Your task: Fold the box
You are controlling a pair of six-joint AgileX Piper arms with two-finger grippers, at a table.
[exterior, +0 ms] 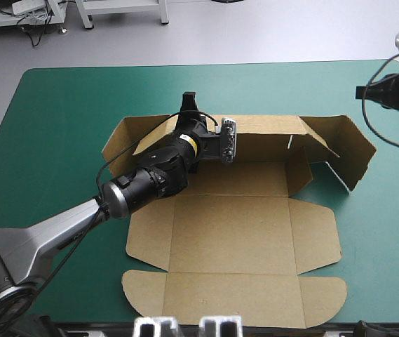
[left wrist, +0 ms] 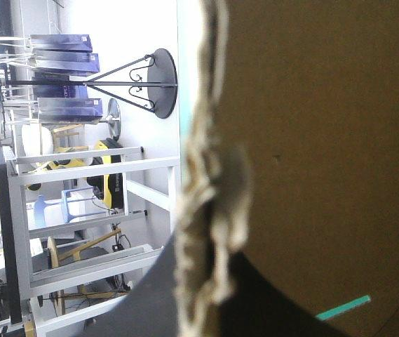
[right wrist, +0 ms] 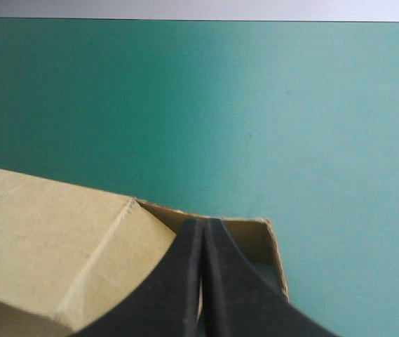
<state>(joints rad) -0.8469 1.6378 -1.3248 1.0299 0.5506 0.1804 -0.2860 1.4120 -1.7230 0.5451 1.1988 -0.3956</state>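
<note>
The left gripper (exterior: pixel 189 104) pinches the raised far wall of the brown box (exterior: pixel 241 232), board between its black fingers. The right gripper (right wrist: pixel 203 223), fingers pressed together and empty, hangs by the box's far right flap. The box lies mid-table on the teal-green cover (exterior: pixel 59 126), near flaps flat.

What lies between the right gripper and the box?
Only bare teal-green cover, as the high view shows; the right gripper stands apart from the box.
</note>
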